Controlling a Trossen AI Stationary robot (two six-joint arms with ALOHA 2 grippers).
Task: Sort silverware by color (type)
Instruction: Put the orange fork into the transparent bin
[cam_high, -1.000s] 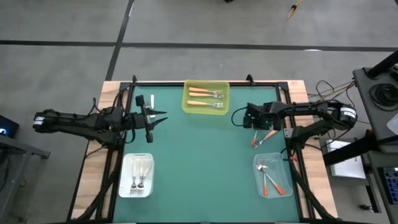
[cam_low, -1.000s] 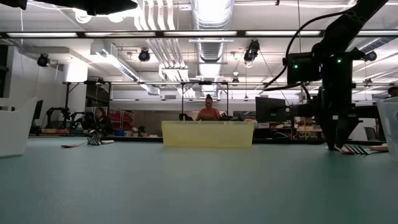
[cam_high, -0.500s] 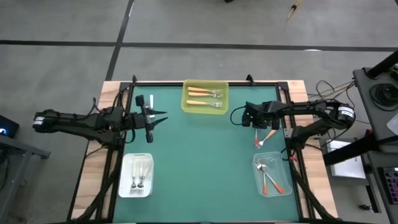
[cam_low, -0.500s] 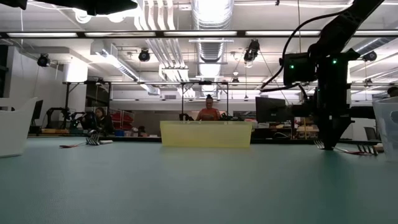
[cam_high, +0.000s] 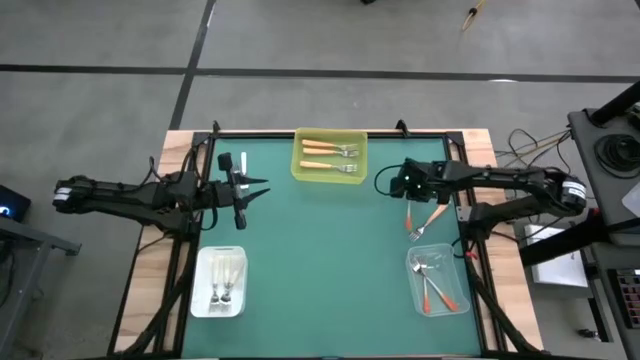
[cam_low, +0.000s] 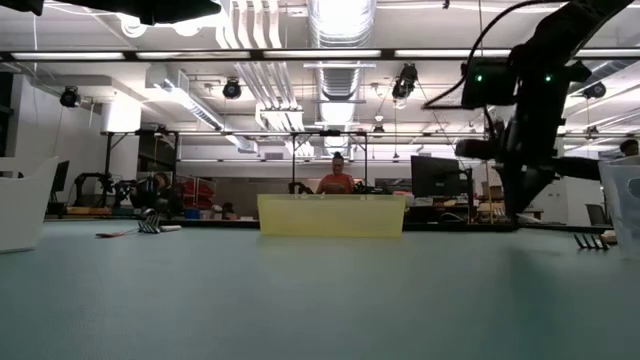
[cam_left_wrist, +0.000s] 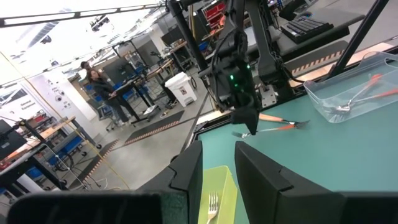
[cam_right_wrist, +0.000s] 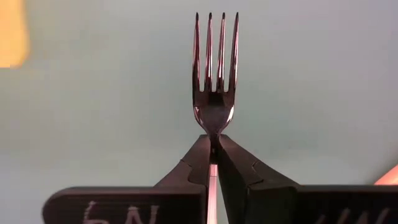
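- The right gripper (cam_right_wrist: 212, 144) is pinching a fork (cam_right_wrist: 214, 74) at its neck, fingers (cam_right_wrist: 193, 163) closed tight on it, tines pointing forward above the green desk (cam_high: 320, 250).
- Its handle colour is orange-red, matching the cutlery in the clear bin (cam_high: 437, 282).
- Another fork (cam_high: 428, 220) is lying on the desk nearby.
- Such a thin grip calls for slow, level carrying.
- The left gripper (cam_high: 243, 187) is waiting, fingers partly apart, holding nothing.
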